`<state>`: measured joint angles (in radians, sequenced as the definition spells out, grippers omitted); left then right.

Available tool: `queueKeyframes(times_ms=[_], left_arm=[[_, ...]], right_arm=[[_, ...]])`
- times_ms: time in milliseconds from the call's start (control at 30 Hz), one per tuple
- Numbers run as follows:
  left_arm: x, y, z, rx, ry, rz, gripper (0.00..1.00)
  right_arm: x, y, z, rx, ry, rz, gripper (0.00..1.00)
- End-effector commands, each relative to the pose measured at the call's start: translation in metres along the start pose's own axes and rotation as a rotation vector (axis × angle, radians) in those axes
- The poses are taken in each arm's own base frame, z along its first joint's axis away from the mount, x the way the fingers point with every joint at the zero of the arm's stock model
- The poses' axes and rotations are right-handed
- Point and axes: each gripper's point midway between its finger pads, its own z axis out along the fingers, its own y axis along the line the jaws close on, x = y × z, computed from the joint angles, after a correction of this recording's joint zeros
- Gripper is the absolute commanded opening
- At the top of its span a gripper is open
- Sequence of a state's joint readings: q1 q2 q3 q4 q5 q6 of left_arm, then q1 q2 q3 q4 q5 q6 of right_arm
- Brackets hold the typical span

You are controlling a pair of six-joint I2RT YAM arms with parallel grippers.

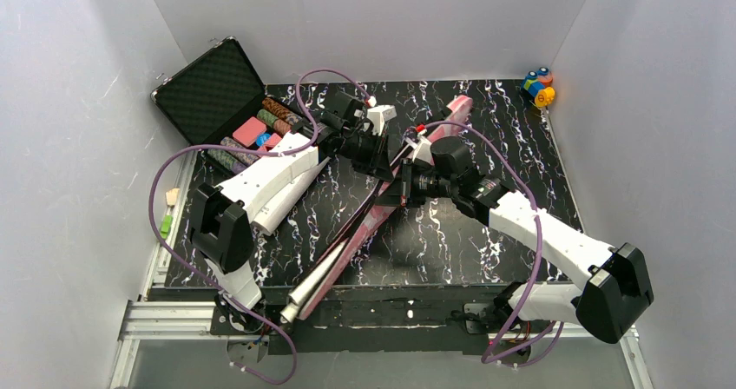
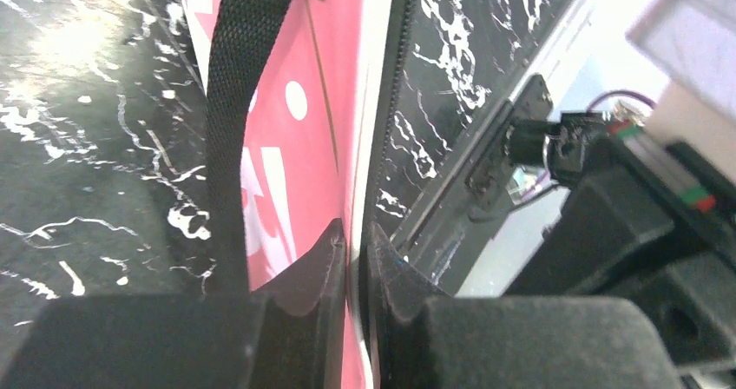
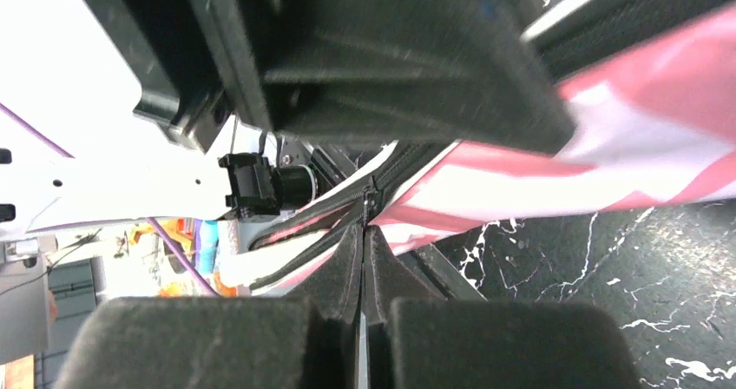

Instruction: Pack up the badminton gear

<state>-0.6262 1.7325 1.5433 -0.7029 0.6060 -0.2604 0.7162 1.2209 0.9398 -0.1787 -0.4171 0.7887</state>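
Looking down from above, you see the pink racket-shaped fabric cover (image 1: 356, 233) held up slantwise above the black, white-veined worktop (image 1: 512, 137). Its broad end points toward 1 o'clock and its narrow end toward 7 o'clock. At the narrow end a pale racket handle (image 1: 304, 295) pokes out and reaches the worktop's near edge.

Your two arms meet over the cover's upper half, near the middle of the worktop. The left one comes in from 8 o'clock and the right one from 4 o'clock.

Your left fingers (image 2: 317, 276) are closed on the cover's edge. A thin strip of pink-and-white fabric rises out of the narrow slit between them toward 12 o'clock, with a dark zip track running along its right side. The woven black strap (image 2: 233, 102) lies over the cover's pink printed face, at 11 o'clock from those fingers in the left wrist view.

Your right fingers (image 3: 391, 272) are pressed together, pinching the small black zip pull (image 3: 371, 205) at their tips. From that pull, two zip tracks part toward 9 o'clock. Something white shows between them, but you cannot tell what it is.

An open black case with a foam-lined lid (image 1: 208, 85), holding coloured poker chips (image 1: 260, 133), sits at the worktop's 10 o'clock corner. A small multicoloured toy (image 1: 538, 87) sits at the 2 o'clock corner, well apart from both arms.
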Motion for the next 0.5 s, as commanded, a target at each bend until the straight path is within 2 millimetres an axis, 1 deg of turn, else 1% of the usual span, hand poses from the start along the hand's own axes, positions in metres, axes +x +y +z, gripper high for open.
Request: queueKeyframes(times_ms=[0, 100, 200, 233, 300, 367, 433, 467], left_arm=[[-0.068, 0.015, -0.037, -0.171, -0.247, 0.026, 0.00], [-0.080, 0.018, -0.042, -0.214, -0.282, 0.002, 0.00], [-0.090, 0.015, -0.046, -0.223, -0.306, -0.007, 0.00], [-0.092, 0.014, -0.048, -0.223, -0.313, -0.006, 0.00], [-0.093, 0.015, -0.050, -0.235, -0.319, -0.005, 0.00], [-0.094, 0.022, -0.052, -0.275, -0.328, 0.005, 0.00], [-0.100, 0.030, -0.055, -0.324, -0.347, 0.020, 0.00], [-0.104, 0.031, -0.056, -0.334, -0.357, 0.030, 0.00]], right_arm=[[0.017, 0.045, -0.012, -0.168, 0.066, -0.053, 0.01], [0.020, 0.044, -0.011, -0.162, 0.091, -0.064, 0.01], [0.029, 0.036, -0.012, -0.146, 0.124, -0.086, 0.01], [0.033, 0.030, -0.013, -0.129, 0.134, -0.092, 0.01], [0.049, 0.014, -0.019, -0.098, 0.152, -0.101, 0.01], [0.065, 0.014, -0.031, -0.130, 0.182, -0.107, 0.01], [0.078, 0.012, -0.039, -0.129, 0.213, -0.100, 0.01], [0.085, 0.007, -0.042, -0.113, 0.226, -0.092, 0.01]])
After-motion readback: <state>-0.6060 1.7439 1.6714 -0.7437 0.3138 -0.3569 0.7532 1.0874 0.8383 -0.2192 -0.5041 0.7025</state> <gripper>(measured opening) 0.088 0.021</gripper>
